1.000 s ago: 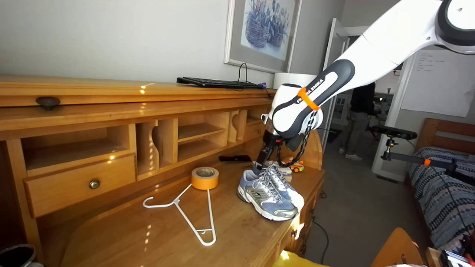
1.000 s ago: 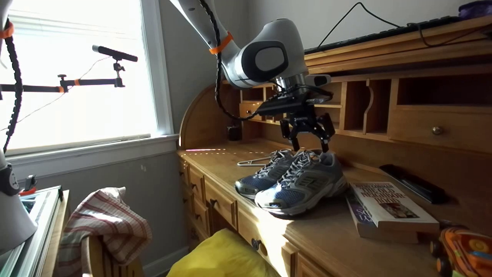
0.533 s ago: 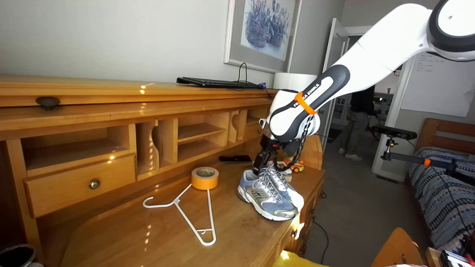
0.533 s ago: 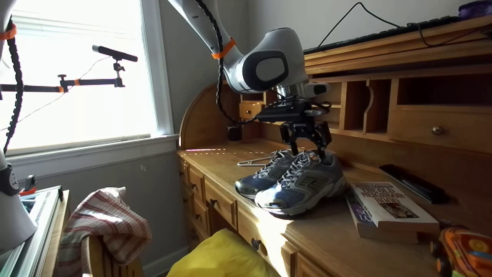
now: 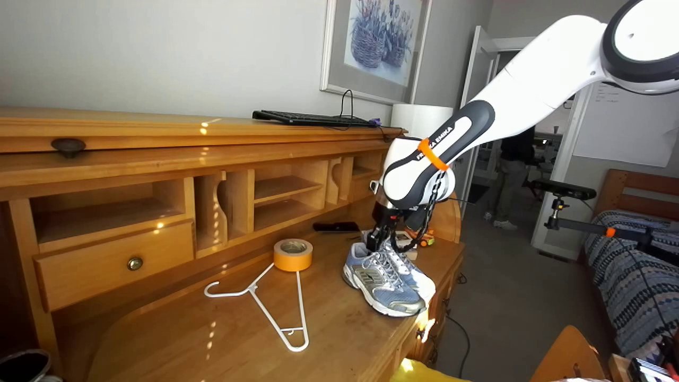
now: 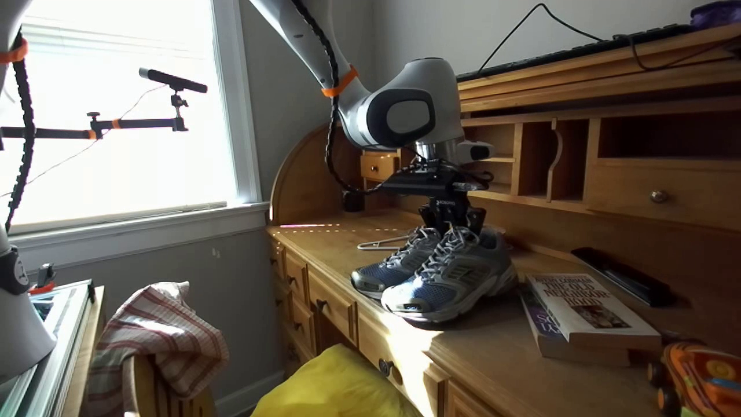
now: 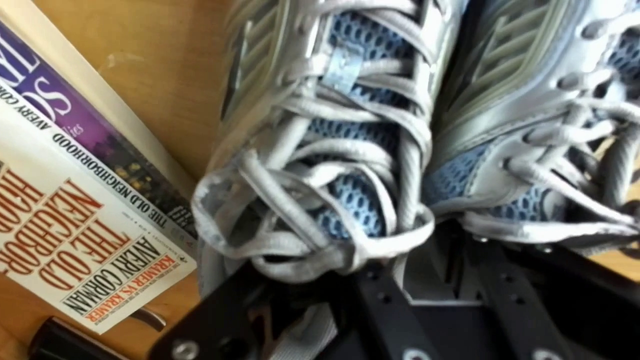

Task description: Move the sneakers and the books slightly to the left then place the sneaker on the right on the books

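Now: gripper (image 6: 457, 226) standing amid the sneakers (image 6: 451, 280)

Toes are lying near the front edge of the desk (image 5: 339, 334); one heel is sitting just beside the books (image 6: 590, 318). Desk wood is stretching between sneakers and hanger (image 5: 302, 303). With the fingertips hiding, I cannot tell grip, but the jaws are partly open and still closing.

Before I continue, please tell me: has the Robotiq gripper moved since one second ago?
Yes. In an exterior view, the Robotiq gripper has moved downward relative to the fixed round metal drawer knob.
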`<action>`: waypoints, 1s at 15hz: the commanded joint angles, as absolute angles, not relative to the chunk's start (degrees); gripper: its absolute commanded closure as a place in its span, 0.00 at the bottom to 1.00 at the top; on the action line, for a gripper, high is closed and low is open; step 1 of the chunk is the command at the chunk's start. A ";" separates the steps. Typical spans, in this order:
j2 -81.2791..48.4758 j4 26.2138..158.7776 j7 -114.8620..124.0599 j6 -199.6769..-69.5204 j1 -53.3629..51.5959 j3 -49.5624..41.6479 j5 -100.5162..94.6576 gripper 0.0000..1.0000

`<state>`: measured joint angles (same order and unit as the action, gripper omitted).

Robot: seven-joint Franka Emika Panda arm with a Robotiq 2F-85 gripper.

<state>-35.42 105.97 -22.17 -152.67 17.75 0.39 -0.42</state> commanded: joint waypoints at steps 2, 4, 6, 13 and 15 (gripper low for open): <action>-33.80 104.36 -22.49 -143.83 18.75 2.89 4.03 0.98; -33.05 104.17 -22.80 -141.07 18.60 3.65 5.82 0.96; -32.73 103.69 -22.27 -139.47 17.96 3.89 7.02 0.96; -32.73 101.10 -21.13 -135.94 16.04 4.95 10.10 0.96; -32.72 100.57 -20.30 -136.49 15.20 5.26 10.65 0.96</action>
<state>-33.92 101.79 -21.53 -138.88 16.34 5.08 8.67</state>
